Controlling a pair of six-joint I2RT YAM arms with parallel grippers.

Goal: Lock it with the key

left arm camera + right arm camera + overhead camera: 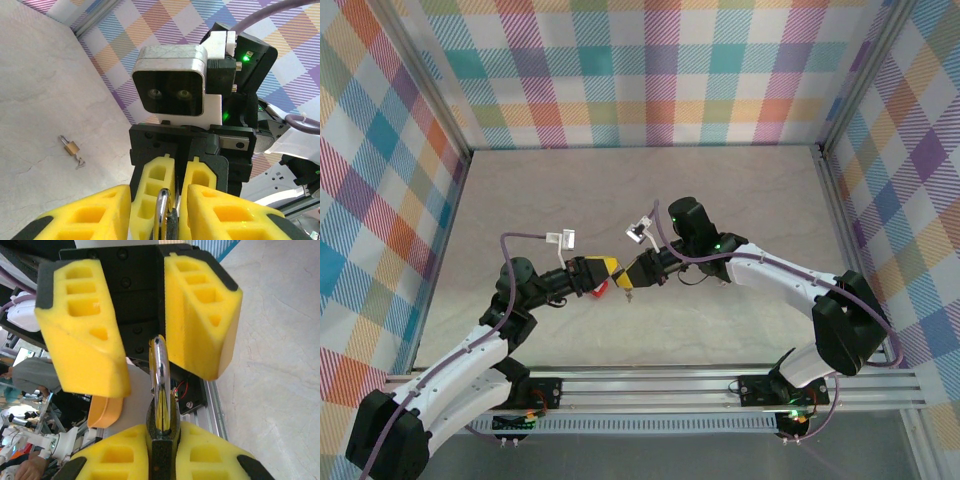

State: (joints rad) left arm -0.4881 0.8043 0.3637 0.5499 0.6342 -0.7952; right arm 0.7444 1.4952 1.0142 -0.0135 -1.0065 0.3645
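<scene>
The right tool (162,434) clamps the padlock (162,460) by its body above the bench (740,200), shackle (160,370) outward, probably to steady it. The left tool (155,365) straddles that shackle, fingers apart, gripping nothing. A small brass lock (71,147) lies on the bench.

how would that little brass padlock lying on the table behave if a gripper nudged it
The brass padlock lies flat on the table, so it would probably slide rather than roll or tip. It looks like solid metal, so likely stiff and heavy for its size. Its shackle looks smooth and thin, so it may be slippery to pinch.
</scene>
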